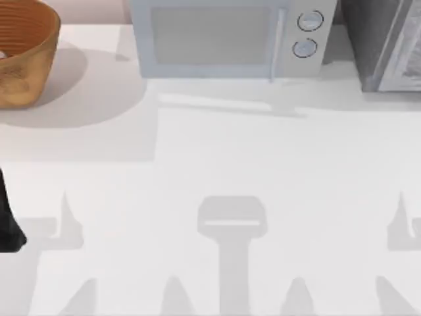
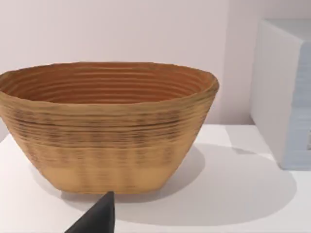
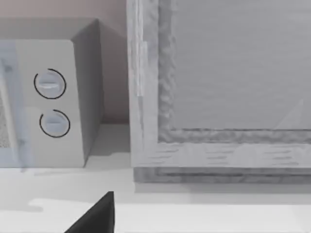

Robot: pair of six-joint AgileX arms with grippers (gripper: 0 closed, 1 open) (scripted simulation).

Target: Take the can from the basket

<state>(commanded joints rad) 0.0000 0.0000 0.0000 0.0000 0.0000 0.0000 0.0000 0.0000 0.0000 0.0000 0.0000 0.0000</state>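
Note:
The basket (image 1: 20,56) is a large tan-orange woven bowl at the table's far left corner, partly cut off by the top view's edge. In the left wrist view the basket (image 2: 104,131) stands upright and close ahead, with its ribbed inside showing. Its wall hides the can there. A small pale patch (image 1: 2,55) lies inside the basket in the top view; I cannot tell whether it is the can. My left gripper (image 2: 99,218) shows as a dark tip just short of the basket's base. My left arm (image 1: 8,220) is at the left edge. My right gripper (image 3: 97,216) faces the back right.
A grey-white microwave (image 1: 227,36) with two round knobs stands at the back centre. Right of it is a grey cabinet (image 1: 388,43), which looms close in the right wrist view (image 3: 218,87). The white table (image 1: 217,164) stretches open in front.

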